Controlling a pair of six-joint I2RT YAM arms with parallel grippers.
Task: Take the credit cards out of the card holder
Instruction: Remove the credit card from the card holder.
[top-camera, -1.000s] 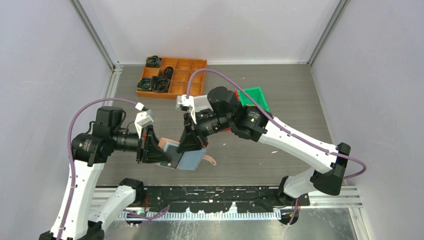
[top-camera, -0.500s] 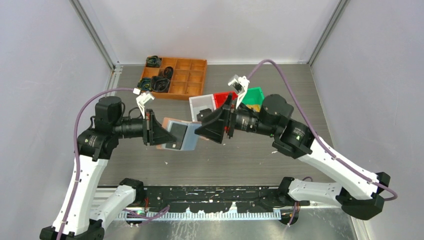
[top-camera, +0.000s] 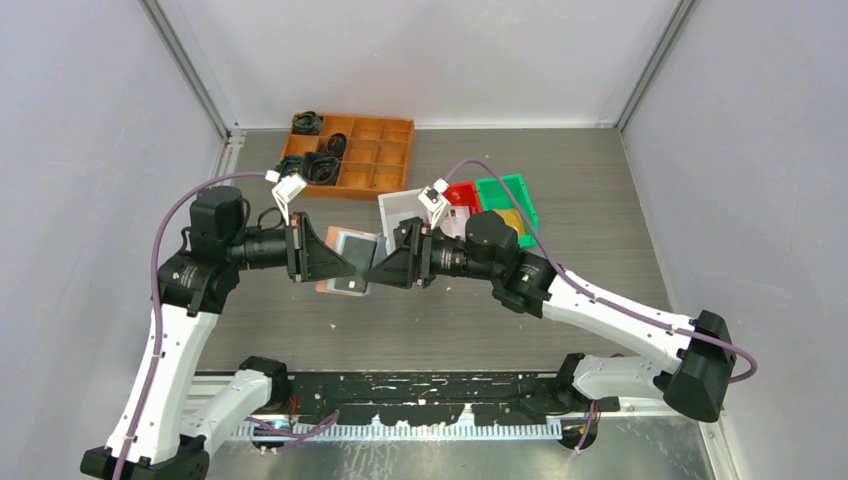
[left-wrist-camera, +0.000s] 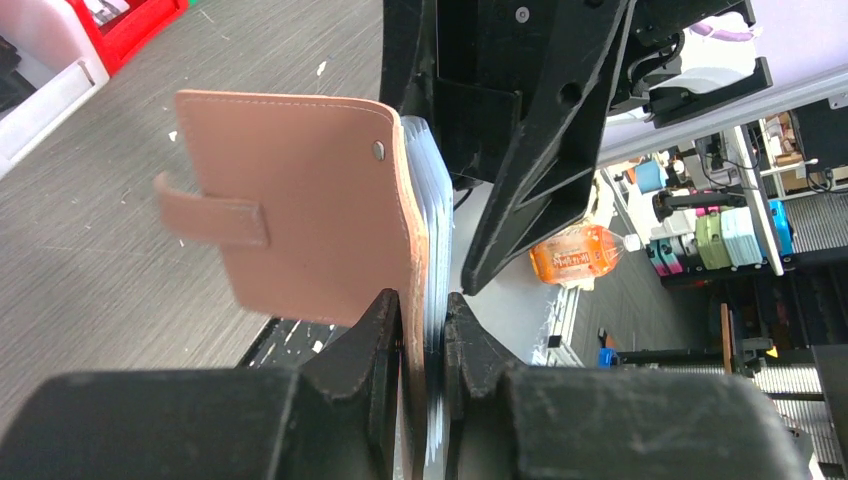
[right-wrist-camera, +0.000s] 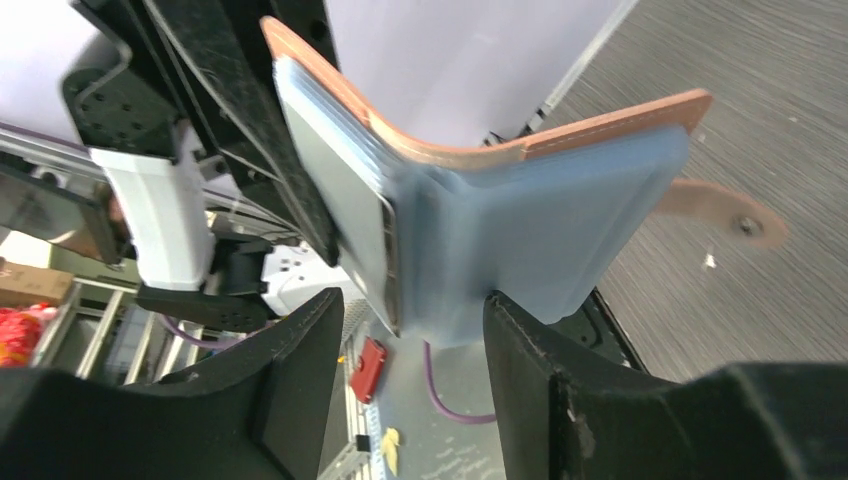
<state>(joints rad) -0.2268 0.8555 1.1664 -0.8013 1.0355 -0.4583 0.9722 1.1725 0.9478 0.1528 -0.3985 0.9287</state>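
My left gripper is shut on the salmon-pink card holder and holds it in the air, edge-on, with cover and sleeves pinched between the jaws. Its snap tab sticks out to the side. In the right wrist view the holder hangs open with its bluish plastic sleeves fanned out. A greyish credit card shows inside the front sleeve. My right gripper is open, with the sleeves' lower edge just above the gap between its jaws. In the top view it faces the left gripper closely.
An orange compartment tray with dark items stands at the back. A white bin, a red bin and a green bin sit behind the right arm. Metal rails line the table's near edge.
My left arm lifted the holder up and away from the near table edge. The right gripper backed off to the right, then came back left, close to the holder's open side.
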